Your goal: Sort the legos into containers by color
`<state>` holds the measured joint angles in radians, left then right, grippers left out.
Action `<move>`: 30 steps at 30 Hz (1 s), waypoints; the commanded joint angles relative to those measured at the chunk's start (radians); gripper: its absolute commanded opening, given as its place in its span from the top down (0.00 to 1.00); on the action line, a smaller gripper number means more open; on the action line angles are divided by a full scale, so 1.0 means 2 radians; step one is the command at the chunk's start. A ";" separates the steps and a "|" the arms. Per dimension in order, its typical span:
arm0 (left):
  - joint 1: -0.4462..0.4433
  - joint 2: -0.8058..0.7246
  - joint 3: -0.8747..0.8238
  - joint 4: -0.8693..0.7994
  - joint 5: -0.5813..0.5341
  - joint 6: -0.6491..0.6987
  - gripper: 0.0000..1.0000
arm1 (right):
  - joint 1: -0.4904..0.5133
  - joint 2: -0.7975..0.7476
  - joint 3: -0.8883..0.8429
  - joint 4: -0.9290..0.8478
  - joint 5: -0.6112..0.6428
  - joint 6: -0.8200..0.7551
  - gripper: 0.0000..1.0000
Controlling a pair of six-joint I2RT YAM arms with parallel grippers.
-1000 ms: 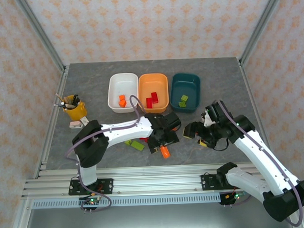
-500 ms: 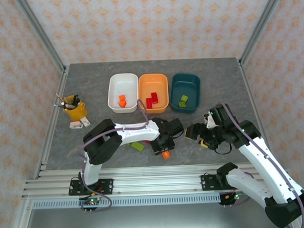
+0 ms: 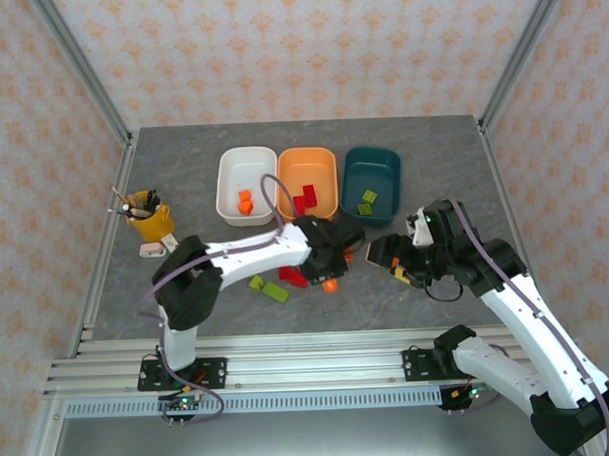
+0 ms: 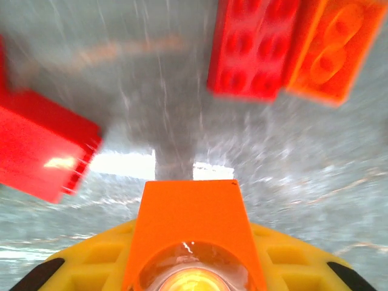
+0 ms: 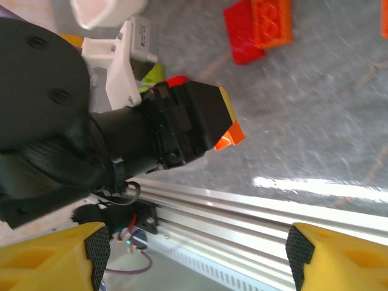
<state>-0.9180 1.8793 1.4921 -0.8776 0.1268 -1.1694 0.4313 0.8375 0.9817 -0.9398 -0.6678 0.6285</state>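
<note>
My left gripper is shut on an orange lego, which sticks out between the yellow fingers in the left wrist view. Ahead of it on the table lie a red lego touching an orange one, and another red lego to the left. The white container holds an orange lego, the orange container holds red ones, and the teal container holds green ones. My right gripper hangs open and empty, facing the left gripper.
Two green legos and a red one lie left of my left gripper. A yellow cup of pens stands at the left edge. The aluminium rail runs along the table's front, well clear of my right fingertips.
My left gripper has shut on the orange lego and carried it back from the front edge toward the middle. My right gripper has drifted a little left and away from the front.
</note>
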 commanded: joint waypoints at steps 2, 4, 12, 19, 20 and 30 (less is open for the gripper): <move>0.080 -0.058 0.043 -0.072 -0.062 0.094 0.79 | 0.004 0.033 0.036 0.092 -0.020 0.024 0.22; 0.129 -0.053 0.067 -0.083 -0.061 0.143 0.77 | 0.009 0.059 0.042 0.127 -0.017 0.032 0.22; 0.278 0.073 0.205 -0.084 -0.022 0.284 0.72 | 0.061 0.170 0.073 0.294 0.031 0.049 0.21; 0.326 0.217 0.353 -0.117 -0.014 0.315 0.69 | 0.090 0.259 0.103 0.373 0.119 0.067 0.21; 0.330 0.229 0.366 -0.120 -0.010 0.315 0.69 | 0.090 0.270 0.111 0.370 0.124 0.068 0.21; 0.333 0.287 0.400 -0.120 0.012 0.310 0.48 | 0.090 0.333 0.166 0.306 0.126 0.050 0.21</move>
<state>-0.2489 2.4615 2.2559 -1.0798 0.1356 -0.5545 0.6083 1.4975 1.2732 -0.2916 -0.4568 0.7475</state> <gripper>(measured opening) 0.503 0.793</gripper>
